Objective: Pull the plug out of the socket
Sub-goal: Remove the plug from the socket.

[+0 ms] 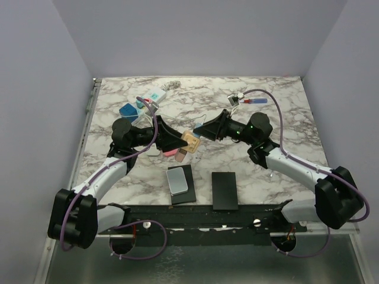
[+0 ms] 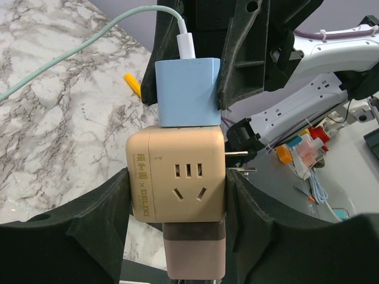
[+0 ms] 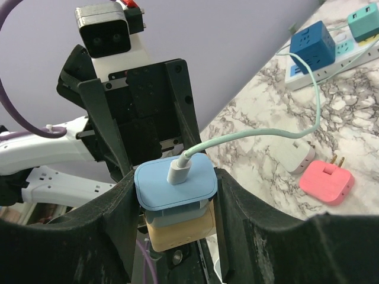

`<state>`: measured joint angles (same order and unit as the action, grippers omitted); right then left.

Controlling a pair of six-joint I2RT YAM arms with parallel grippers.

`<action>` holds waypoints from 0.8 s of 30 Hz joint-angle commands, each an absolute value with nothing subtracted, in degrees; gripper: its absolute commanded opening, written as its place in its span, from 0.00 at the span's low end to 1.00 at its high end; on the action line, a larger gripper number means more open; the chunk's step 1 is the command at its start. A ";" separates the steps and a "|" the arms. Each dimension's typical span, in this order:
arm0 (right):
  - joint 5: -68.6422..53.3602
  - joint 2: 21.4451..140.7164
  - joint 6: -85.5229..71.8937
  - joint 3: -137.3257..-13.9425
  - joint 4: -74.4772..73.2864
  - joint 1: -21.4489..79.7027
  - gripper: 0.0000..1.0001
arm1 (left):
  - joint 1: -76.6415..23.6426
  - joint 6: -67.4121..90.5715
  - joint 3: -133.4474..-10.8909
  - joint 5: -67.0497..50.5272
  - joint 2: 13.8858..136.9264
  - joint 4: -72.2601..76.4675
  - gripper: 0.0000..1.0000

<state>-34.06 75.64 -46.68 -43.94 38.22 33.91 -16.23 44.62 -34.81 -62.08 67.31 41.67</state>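
- Nearest, by the arm bases: a grey slab (image 1: 179, 180) lies on a dark mat, w/ a black mat (image 1: 224, 190) beside it. Risk is low here, though anything dropped mid-table could bounce this way.
- Just beyond, on the marble table (image 1: 331, 118): a pink adapter (image 3: 325, 180) and a white adapter (image 3: 296, 157) lie loose, near each other. If a grip fails, the held pair prob. lands on or by them.
- Mid-table, lifted off the marble: the left gripper (image 2: 177, 198) is clamped on the socket (image 2: 177, 177) (a beige cube, pinched by its side faces). The right gripper (image 3: 174, 195) is clamped on the plug (image 3: 174, 183) (a blue charger block). The plug sits flush on the socket w/ no gap seen, so I judge it not yet out.
- Main risk: a grip slides on the smooth plastic b/c the plug's seat holds harder than the pinch. One gripper then comes away w/ nothing.
- Second risk: an off-axis pull, i.e. not straight out of the socket face. That levers the plug and jams it, or twists the socket in the left gripper's hold.
- The socket's side pins (image 2: 241, 155) stick out bare, close to the right gripper (a snag seems possible).
- Farther: a pale green cable (image 2: 59, 58) leaves the plug's top and runs toward the power strip (image 1: 154, 95) at the far left. A sudden release could whip it taut & drag things.
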 commanded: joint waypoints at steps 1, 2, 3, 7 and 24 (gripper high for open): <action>-38.54 79.78 -52.44 -42.96 43.10 32.61 0.00 | -16.70 42.10 -36.25 -61.26 64.78 44.71 0.00; -38.73 80.23 -53.05 -42.44 44.28 32.39 0.01 | -16.70 42.10 -36.33 -61.30 64.78 44.66 0.00; -38.76 80.58 -53.20 -42.15 44.85 32.35 0.00 | -16.75 42.10 -36.38 -61.42 64.78 44.66 0.00; -37.69 80.12 -51.48 -42.17 42.95 32.34 0.00 | -16.77 42.10 -36.36 -61.29 64.93 44.73 0.00; -33.56 70.92 -39.87 -42.46 32.98 32.62 0.01 | -16.53 40.96 -37.07 -58.89 67.32 41.02 0.00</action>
<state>-35.44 73.06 -43.24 -43.31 35.03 32.56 -17.12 43.03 -34.87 -61.12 67.20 40.18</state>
